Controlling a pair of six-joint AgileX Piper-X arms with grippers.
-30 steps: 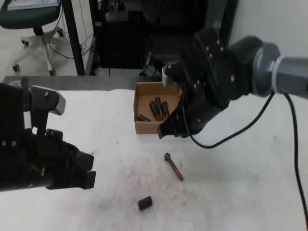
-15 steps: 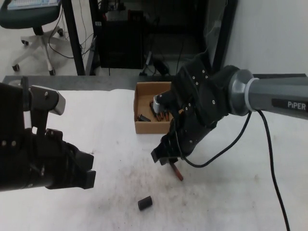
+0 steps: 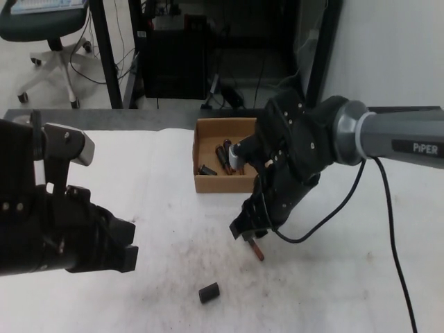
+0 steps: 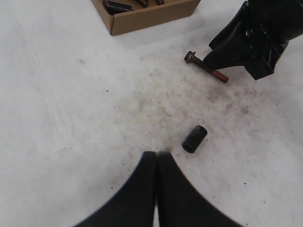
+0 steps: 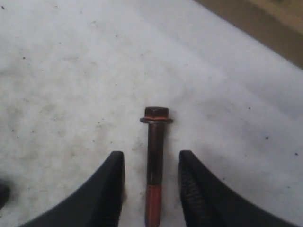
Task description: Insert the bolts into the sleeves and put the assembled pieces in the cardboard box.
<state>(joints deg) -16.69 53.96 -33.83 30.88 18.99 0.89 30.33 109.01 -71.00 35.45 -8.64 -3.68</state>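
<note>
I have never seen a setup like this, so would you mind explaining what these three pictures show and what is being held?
These are two robot arms at a bench, each ending in a two-fingered tool. The high view looks down on both arms; the other two pictures come from a camera on each wrist. On the white bench lie a loose bolt and a short black sleeve, apart from each other. Farther back stands a cardboard box with dark pieces inside. The right tool is open and straddles the bolt's shank without gripping it. The left tool is shut and holds nothing.
</note>
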